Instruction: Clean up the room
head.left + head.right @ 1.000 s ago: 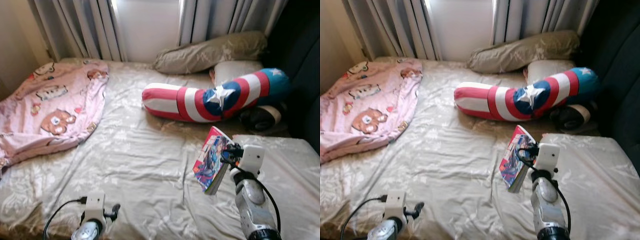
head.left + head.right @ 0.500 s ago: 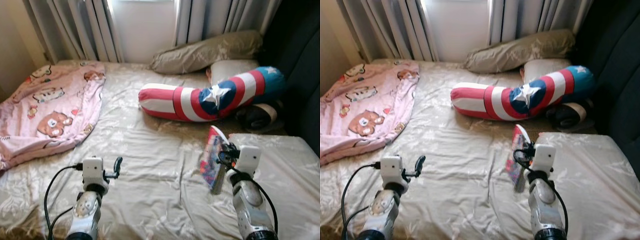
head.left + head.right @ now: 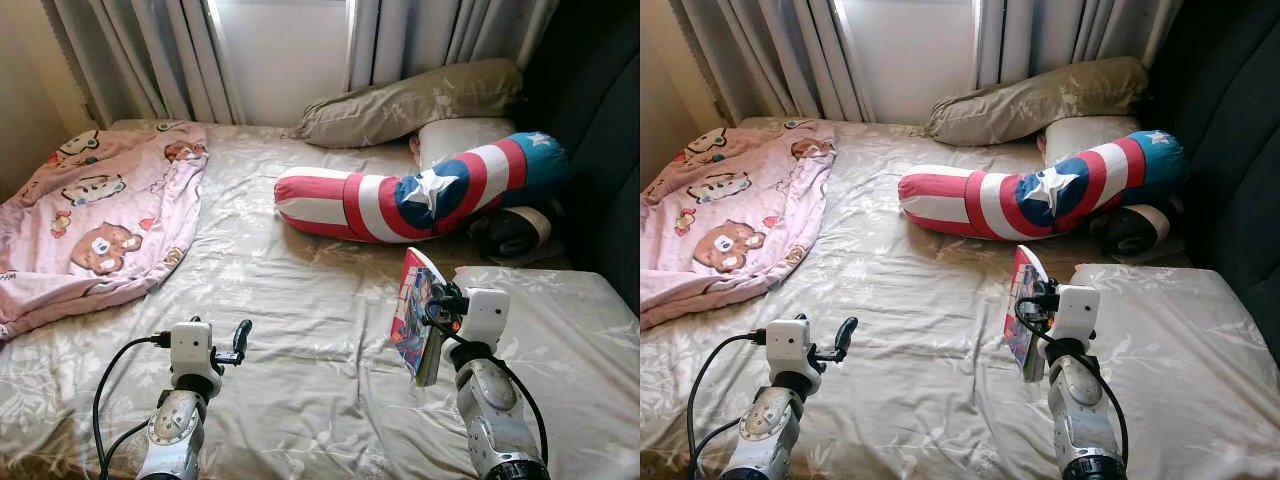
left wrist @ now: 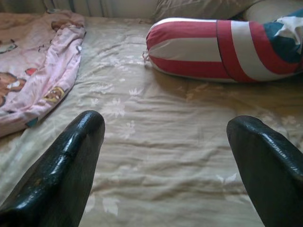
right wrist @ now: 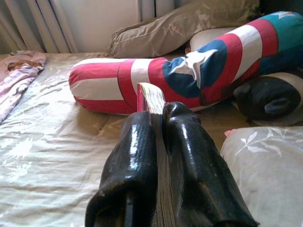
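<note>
Pinching a book (image 3: 412,312) upright above the bed (image 3: 300,300), the right gripper (image 3: 437,305) has both fingers (image 5: 137,156) clamped on its edge, the book rising from the fingertips toward 12 o'clock. The left gripper (image 3: 240,335) hovers over the sheet, jaws spread wide and empty. A striped bolster (image 3: 420,195) lies at 12 o'clock, a pink blanket (image 3: 95,215) at 10.

A bed (image 3: 290,300) covered by a crumpled beige sheet with pale flower prints spreads across the room. Along its far side, grey curtains (image 3: 150,50) hang on both sides of a bright window (image 3: 285,55) that lets daylight in. A beige wall (image 3: 25,110) stands at the left, a dark panel (image 3: 600,100) at the right.
</note>
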### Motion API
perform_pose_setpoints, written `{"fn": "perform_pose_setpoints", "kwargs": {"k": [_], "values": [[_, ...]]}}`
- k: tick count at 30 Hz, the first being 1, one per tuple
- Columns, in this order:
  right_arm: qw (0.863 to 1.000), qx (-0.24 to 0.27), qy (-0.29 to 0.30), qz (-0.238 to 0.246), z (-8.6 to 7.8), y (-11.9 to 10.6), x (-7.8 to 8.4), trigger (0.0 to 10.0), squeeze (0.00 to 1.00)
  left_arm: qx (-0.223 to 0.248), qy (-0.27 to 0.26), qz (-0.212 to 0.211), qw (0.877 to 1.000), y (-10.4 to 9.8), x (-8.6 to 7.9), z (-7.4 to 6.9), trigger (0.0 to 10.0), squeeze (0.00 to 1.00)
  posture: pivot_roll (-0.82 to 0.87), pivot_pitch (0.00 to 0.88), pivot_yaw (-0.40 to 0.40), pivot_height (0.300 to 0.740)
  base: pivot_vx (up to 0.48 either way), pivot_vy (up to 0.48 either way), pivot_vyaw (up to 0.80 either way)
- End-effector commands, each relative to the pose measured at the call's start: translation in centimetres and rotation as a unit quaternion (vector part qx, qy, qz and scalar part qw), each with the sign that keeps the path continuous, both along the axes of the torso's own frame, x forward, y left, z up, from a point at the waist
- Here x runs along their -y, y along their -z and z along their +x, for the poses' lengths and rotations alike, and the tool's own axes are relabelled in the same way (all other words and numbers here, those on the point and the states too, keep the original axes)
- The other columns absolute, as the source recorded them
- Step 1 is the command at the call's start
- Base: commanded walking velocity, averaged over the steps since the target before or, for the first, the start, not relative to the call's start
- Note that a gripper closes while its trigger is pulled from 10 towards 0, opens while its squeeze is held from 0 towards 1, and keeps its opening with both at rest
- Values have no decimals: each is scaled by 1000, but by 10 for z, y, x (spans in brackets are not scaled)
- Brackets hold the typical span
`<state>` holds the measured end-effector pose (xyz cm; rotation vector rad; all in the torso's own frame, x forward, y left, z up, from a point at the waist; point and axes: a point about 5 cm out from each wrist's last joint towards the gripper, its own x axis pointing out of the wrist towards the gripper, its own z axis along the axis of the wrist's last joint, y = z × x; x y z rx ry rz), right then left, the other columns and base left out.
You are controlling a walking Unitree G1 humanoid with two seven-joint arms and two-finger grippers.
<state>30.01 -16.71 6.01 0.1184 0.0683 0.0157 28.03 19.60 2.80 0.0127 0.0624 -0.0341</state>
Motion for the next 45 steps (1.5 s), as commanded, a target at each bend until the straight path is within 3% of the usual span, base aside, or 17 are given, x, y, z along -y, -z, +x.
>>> {"fn": "perform_pose_setpoints", "kwargs": {"k": [1, 14, 18, 45], "values": [[1000, 30, 2, 3, 2, -10, 1, 10000, 0, -5, 5, 1, 1000, 1, 0, -1, 10000, 0, -5, 0, -9, 680, 0, 0, 0], [1000, 18, 5, -3, 3, -8, 2, 10000, 0, -1, 11, 7, 1000, -1, 0, -1, 10000, 0, 5, 0, -10, 680, 0, 0, 0], [1000, 26, 10, -8, 3, -10, 2, 10000, 0, 0, 10, 7, 1000, -1, -1, -1, 10000, 0, 5, 0, -10, 657, 0, 0, 0], [999, 20, 37, -8, 2, -6, 7, 10000, 0, -3, 22, 2, 1000, -3, -1, 0, 10000, 0, 14, 0, -13, 657, 0, 0, 0]]}}
